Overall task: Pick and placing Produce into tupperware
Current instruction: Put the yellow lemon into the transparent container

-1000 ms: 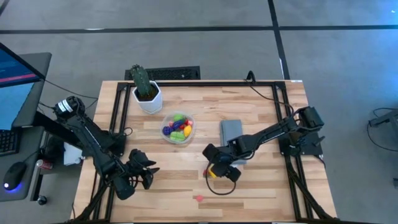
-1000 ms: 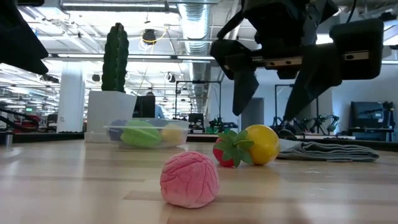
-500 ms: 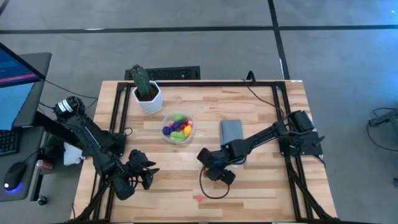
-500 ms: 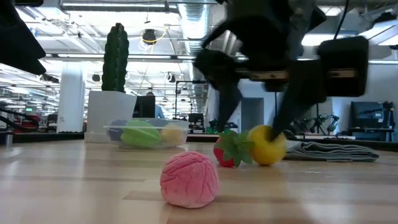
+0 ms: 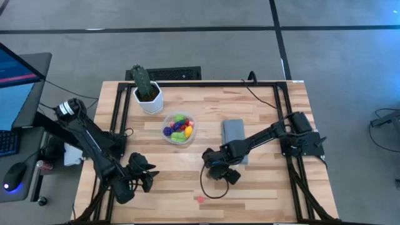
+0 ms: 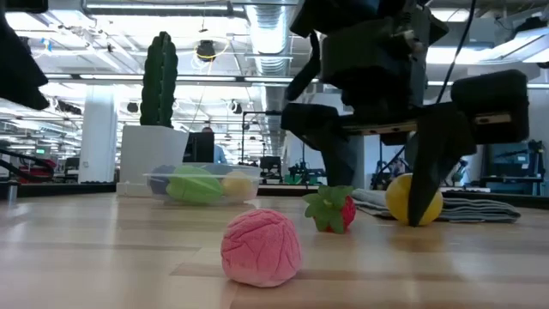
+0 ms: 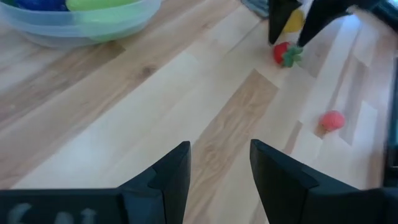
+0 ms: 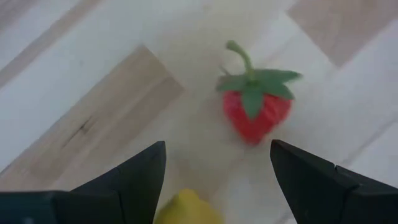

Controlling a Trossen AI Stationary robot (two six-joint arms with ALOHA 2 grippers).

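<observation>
Since a second ago the right tool [image 5: 217,174] has come down from above the two loose fruits to bench level, its fingers spread apart and holding nothing; the yellow lemon [image 6: 413,198] now sits between them, seen low at the edge of the right wrist view; the toy strawberry [image 8: 255,107], which lay touching the lemon before, now lies apart from it, just ahead of the fingertips with its green leaves up; the lemon appears to have shifted toward the grey folded cloth [image 5: 234,132], though the arm hides it from above; the pink ball-shaped fruit [image 6: 262,248] lies where it lay, alone near the front edge of the bench [image 5: 262,106]; the clear round tupperware [image 5: 179,127] stands unchanged beside the cactus in its white pot [image 5: 147,90], well apart from the right tool, already holding green, yellow, red and purple produce; the left tool [image 7: 219,168] waits over bare wood at the bench's left front, fingers a narrow gap apart and empty; the cloth lies just behind the right tool, close against the lemon's far side.
</observation>
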